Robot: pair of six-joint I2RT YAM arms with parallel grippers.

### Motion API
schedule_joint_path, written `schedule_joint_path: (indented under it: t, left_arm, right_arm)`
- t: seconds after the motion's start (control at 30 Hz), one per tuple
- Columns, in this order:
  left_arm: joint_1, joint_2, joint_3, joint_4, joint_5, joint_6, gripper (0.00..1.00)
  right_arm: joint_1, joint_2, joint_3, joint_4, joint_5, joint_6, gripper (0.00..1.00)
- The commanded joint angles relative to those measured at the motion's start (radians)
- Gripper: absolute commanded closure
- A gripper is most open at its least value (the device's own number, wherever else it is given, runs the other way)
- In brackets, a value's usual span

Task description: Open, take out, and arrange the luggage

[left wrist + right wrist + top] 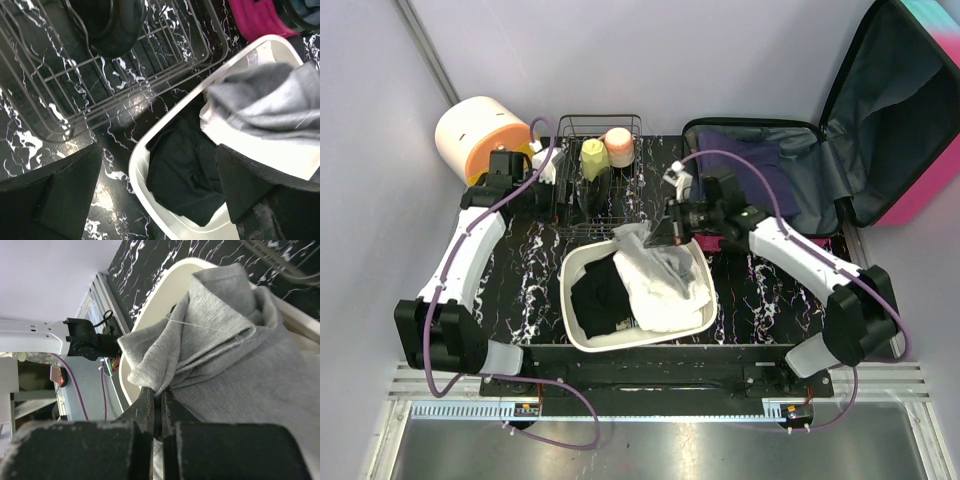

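- Right gripper (159, 392) pinches a fold of grey garment (225, 340) tight between its fingers, white tub (155, 295) beneath.
- Left gripper (157, 175) fingers stand wide apart, wire rack (120, 102) beyond them.

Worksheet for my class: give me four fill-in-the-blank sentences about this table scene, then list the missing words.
1. The luggage lies with its lid ____.
2. The right gripper pinches the grey garment, so its jaws are ____.
3. The left gripper holds ____.
4. The other garment in the white tub is ____ in colour.

Missing words: open; shut; nothing; black.
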Motion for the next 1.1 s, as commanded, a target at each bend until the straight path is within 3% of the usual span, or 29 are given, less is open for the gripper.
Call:
schedule_joint_path:
  t: [0.0,0.23,0.47,0.73,0.93,1.0,1.03,1.07]
  left_arm:
    - [0.016,-0.102,-0.058,0.041,-0.044,-0.026,0.01]
    - [0.046,-0.182,-0.127,0.058,-0.074,-0.064,0.01]
    - [0.068,-0.232,-0.164,0.048,-0.102,-0.064,0.01]
    - [0.077,-0.275,-0.222,0.048,-0.107,-0.064,0.01]
    - [0.079,-0.282,-0.222,0.049,-0.111,-0.062,0.01]
    - [0.079,-0.268,-0.202,0.042,-0.107,-0.055,0.01]
    - [0.079,-0.26,-0.193,0.035,-0.105,-0.05,0.01]
    - [0.079,-0.249,-0.172,0.028,-0.095,-0.046,0.01]
  right_arm:
    - [0.134,0.028,0.025,0.105,0.064,0.031,1.0]
    - [0.249,0.17,0.145,0.146,0.127,0.048,1.0]
    - [0.387,0.272,0.209,0.07,0.115,-0.032,1.0]
    - [0.435,0.453,0.241,-0.065,0.097,-0.23,1.0]
    - [0.449,0.436,0.2,-0.118,0.06,-0.515,1.0]
    - [0.449,0.431,0.203,-0.165,0.052,-0.623,0.89]
    - [0.45,0.415,0.209,-0.22,0.049,-0.648,0.65]
    - [0.447,0.401,0.229,-0.244,0.047,-0.671,0.52]
